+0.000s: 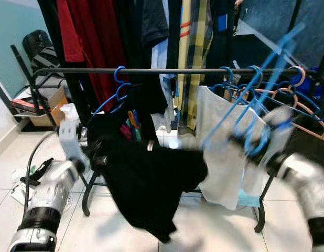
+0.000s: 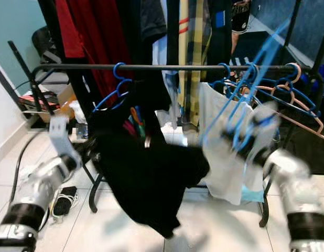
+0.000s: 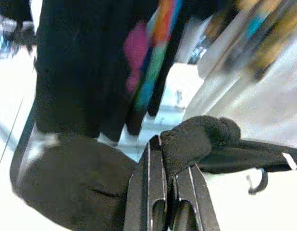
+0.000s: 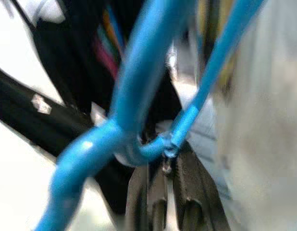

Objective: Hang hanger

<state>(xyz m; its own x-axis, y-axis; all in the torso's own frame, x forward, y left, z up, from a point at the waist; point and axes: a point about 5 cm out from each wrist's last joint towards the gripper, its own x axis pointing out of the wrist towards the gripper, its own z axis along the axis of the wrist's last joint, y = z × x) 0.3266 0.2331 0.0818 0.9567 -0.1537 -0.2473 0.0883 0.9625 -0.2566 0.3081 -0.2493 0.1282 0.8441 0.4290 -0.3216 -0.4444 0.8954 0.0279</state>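
My left pincer (image 3: 170,187) clamped on black garment (image 1: 151,184); my right pincer (image 4: 163,192) gripping blue hanger (image 1: 256,105) just below black rail (image 1: 167,70), view blurred

a lived-in home, its laundry corner: a black clothes rack (image 1: 151,70) crowded with shirts and blue hangers (image 1: 117,89), pale tiled floor (image 1: 214,226) underfoot, a cardboard box (image 1: 56,105) and a loose cable (image 1: 30,163) by the wall.
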